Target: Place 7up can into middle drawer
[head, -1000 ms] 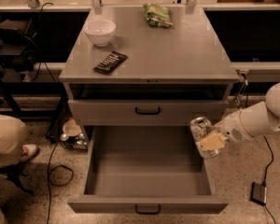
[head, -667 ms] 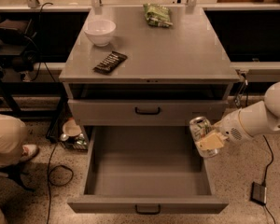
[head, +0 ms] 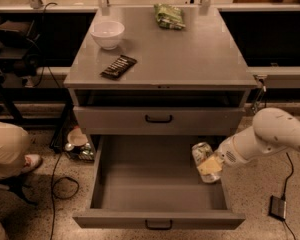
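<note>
You're at the lowering step, with the can just inside the open drawer.

The middle drawer stands pulled fully out with its floor bare. Your gripper reaches in over its right wall, the fingers closed around the 7up can, which hangs tilted above the drawer's right side. Compared with a second ago, gripper and can sit lower and further left, inside the wall. Next, I'd judge, set it down on the floor, then release.
</note>
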Available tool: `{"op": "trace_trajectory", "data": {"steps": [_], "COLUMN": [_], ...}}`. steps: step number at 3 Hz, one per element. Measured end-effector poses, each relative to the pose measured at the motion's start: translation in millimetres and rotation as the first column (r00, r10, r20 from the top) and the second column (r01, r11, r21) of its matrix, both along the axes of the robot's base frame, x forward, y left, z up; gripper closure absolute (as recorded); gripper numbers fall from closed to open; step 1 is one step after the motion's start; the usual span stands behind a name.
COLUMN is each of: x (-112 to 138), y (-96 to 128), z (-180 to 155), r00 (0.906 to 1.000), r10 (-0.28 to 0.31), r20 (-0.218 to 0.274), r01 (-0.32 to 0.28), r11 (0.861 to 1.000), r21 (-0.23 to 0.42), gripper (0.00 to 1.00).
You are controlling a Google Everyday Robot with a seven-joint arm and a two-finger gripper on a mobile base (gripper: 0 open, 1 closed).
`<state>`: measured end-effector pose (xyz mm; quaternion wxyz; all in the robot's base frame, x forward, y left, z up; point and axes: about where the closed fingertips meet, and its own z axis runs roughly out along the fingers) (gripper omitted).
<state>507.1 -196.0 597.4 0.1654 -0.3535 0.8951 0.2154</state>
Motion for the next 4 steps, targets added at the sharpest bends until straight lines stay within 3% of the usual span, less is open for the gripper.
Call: {"op": "trace_trajectory", "data": {"steps": [1, 3, 4], "x": [15, 40, 45], "y": [35, 95, 114], "z": [-83, -162, -172], "r00": [0.9963, 0.9934, 0.9942], "r10": [-0.033, -0.036, -0.029], "r20": [-0.079, -0.109, -0.104], "r01": [0.034, 0.041, 0.036], "r11": [0.999, 0.998, 0.997], "r21": [0.011, 0.047, 0.063], "gripper": [1.0, 1.0, 1.0]}}
